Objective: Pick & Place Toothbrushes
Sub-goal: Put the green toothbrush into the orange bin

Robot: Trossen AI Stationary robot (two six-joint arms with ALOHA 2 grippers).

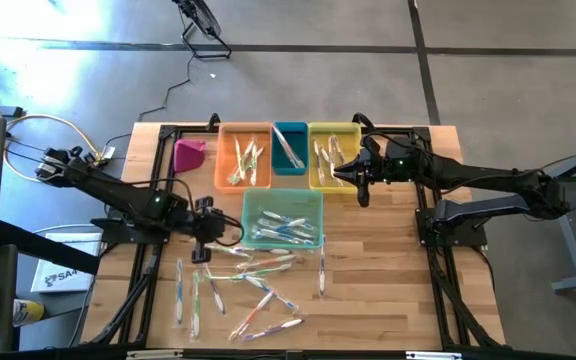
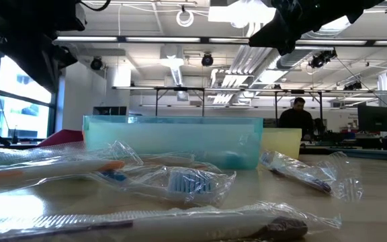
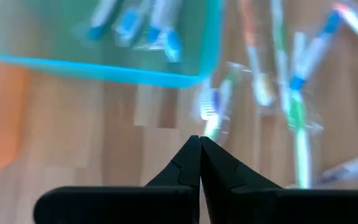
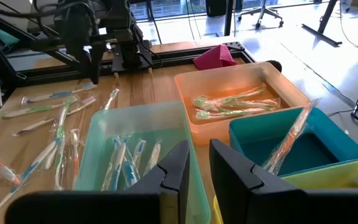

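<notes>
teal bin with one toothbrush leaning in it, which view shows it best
The right wrist view: the teal bin is close, its toothbrush leaning on the rim. The high view shows it small. The low and left wrist views don't show it.

Overhead view, table-level view, two wrist views, all sharing mint bin [image 1: 282, 218]

Thin, pale toothbrushes [image 1: 258, 285] in clear crinkled wrappers lie scattered flat on the wooden table, pointing every way, with blue, green, pink and orange accents. More lie in the bins: several blue ones in the light green bin [image 1: 282, 228], a bunch in the orange bin [image 1: 245, 160], some in the yellow bin [image 1: 330, 155], one leaning tilted in the teal bin [image 1: 289, 148]
</notes>
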